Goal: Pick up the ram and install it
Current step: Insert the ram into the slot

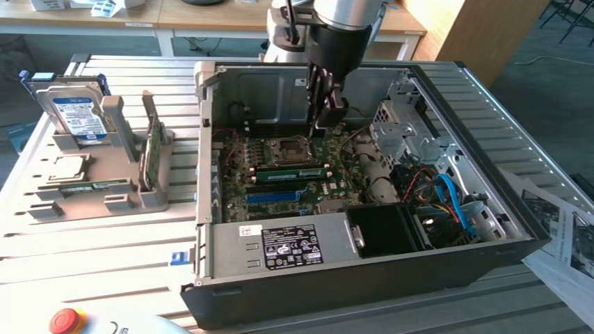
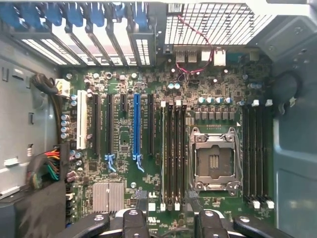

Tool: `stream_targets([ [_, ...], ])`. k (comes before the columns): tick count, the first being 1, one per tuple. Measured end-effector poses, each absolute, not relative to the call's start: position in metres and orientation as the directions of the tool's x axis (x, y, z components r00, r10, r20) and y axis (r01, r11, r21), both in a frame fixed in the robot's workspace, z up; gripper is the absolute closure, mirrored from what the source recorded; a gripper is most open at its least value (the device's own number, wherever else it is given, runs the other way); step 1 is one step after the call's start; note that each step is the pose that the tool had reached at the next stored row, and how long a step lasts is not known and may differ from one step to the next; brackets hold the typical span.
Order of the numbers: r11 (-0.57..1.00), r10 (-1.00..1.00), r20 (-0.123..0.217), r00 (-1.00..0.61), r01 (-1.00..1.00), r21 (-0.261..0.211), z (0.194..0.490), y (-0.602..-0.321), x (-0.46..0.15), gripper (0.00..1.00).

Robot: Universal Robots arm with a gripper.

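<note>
- the hand [image 1: 325,120] hangs inside the open computer case [image 1: 371,275] at upper centre of the frame, fingers [image 2: 132,220] apart and empty, over the ram slots beside the cpu socket [image 2: 214,161].
- the ram [image 1: 156,149] seems to stand on edge in the grey holder [image 1: 102,198] at the left, well apart.
- risk: swinging sideways from this low could clip the case's wall; a skewed pinch could tip the thin stick.

You are looking at an open black computer case [image 1: 371,278] lying on a slatted metal table [image 1: 93,257], its green motherboard [image 2: 99,168] and processor socket [image 2: 214,161] facing up. On the exterior view's left, a grey holder [image 1: 153,198] is carrying an upright hard drive [image 1: 79,115] and a flat silver processor chip [image 1: 63,167]. A red button [image 1: 67,320] is sitting at the near edge.
</note>
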State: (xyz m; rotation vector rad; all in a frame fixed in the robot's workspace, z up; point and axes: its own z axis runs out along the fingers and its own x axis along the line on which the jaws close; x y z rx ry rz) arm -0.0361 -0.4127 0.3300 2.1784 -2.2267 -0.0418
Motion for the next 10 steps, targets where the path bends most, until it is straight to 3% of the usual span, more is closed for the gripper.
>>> stream_targets([
  [10,0.022,-1.0,0.003,-0.022,-0.999,0.037,0.348,-0.413,-0.036,0.57],
])
